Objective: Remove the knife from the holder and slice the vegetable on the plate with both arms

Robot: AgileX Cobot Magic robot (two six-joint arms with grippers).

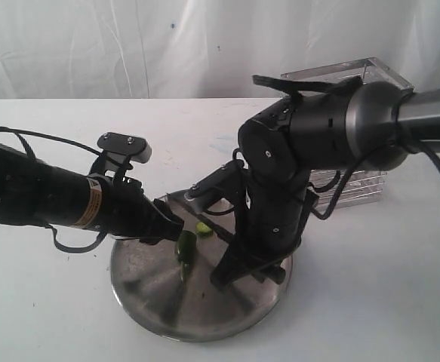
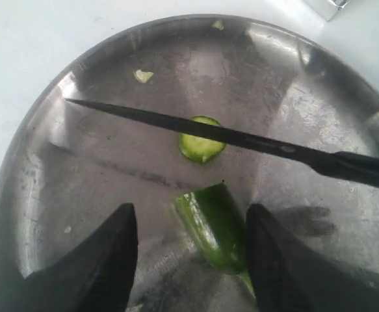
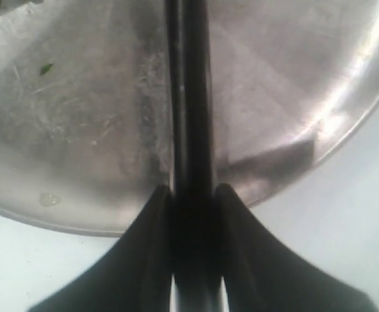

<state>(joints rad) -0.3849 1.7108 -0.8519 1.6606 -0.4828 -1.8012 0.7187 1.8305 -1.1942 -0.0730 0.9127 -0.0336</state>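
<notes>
a: condition of the vegetable (image 2: 215, 224)?

b: green, glossy, one end cut flat. it lies on the plate (image 2: 46, 169), near the middle. a round slice (image 2: 201, 140), pale inside, lies flat just beside the cut end. two small pale scraps (image 2: 143, 75) sit towards the rim.

a: the knife (image 2: 241, 138)?

b: out of the holder (image 1: 355, 83), which stands on the bench (image 1: 401, 302) behind the right arm. the dark blade runs level across the plate and passes over the slice. i cannot tell whether it touches the slice.

a: the right hand (image 3: 192, 195)?

b: pressed together on the black handle, one finger on each side. the arm bends steeply down over the plate's near right part.

a: the left hand (image 2: 190, 218)?

b: spread, low over the plate, with the uncut part of the vegetable between its fingers. one finger sits just beside the vegetable, the other stands clear of it. the arm reaches in nearly level from the left.
</notes>
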